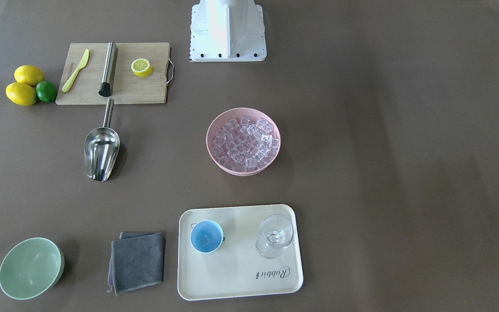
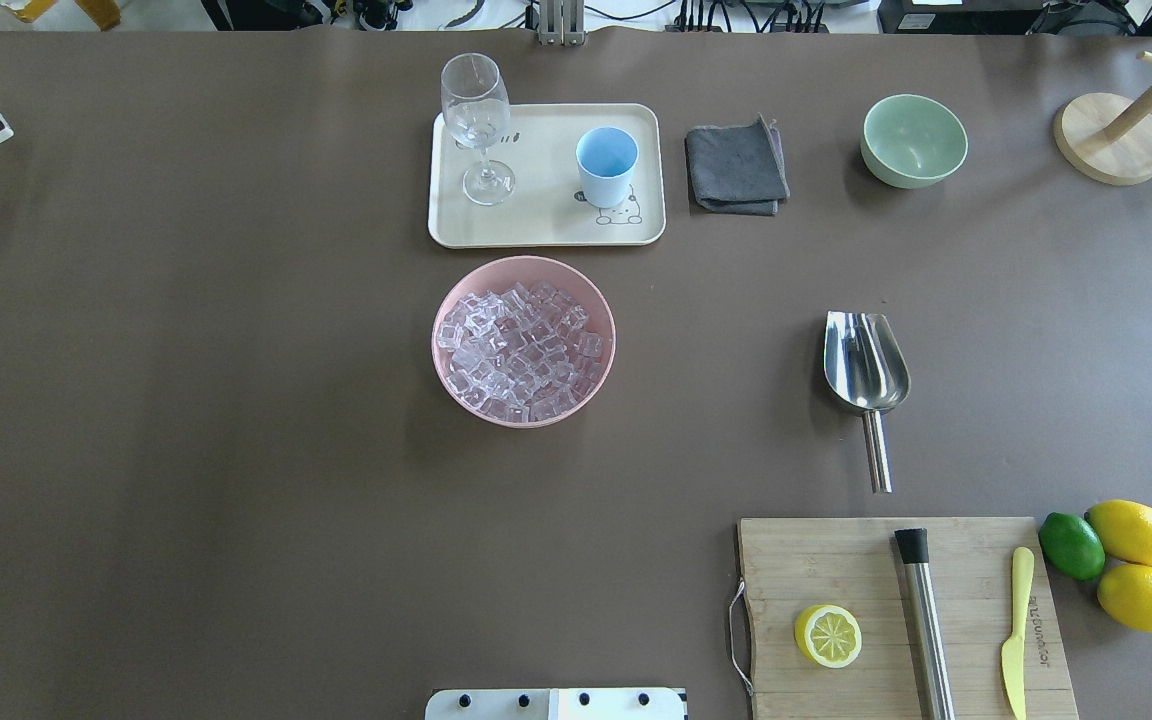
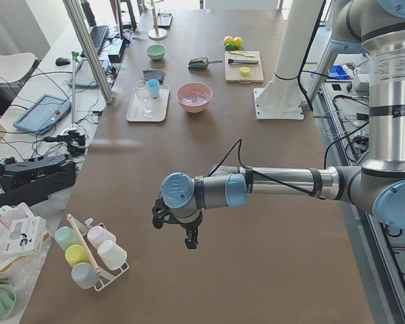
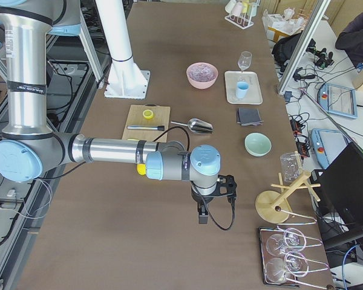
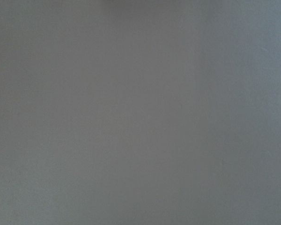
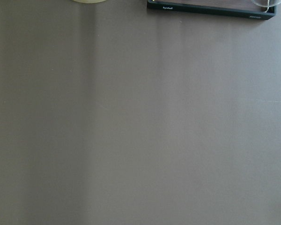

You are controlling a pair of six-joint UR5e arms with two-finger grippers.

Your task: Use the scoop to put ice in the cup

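The ice [image 2: 521,350] fills a pink bowl [image 2: 446,310] at the table's middle. Beyond it, the light-blue cup [image 2: 606,165] stands upright on a cream tray [image 2: 546,225]; in the front-facing view a faint cube-like shape shows inside the cup [image 1: 206,236]. Lying flat on the table, the steel scoop [image 2: 866,365] has an empty trough, and its handle points at the cutting board. My left gripper [image 3: 189,239] hangs over bare table far from these things, seen only in the left side view. My right gripper [image 4: 202,217] shows only in the right side view. I cannot tell whether either is open or shut.
A stemmed glass [image 2: 476,120] shares the tray. A grey cloth [image 2: 736,165] and a pale-green bowl [image 2: 914,140] lie to its right. The cutting board [image 2: 896,610] holds a lemon half, a steel rod and a yellow knife, with lemons and a lime [image 2: 1071,545] beside it.
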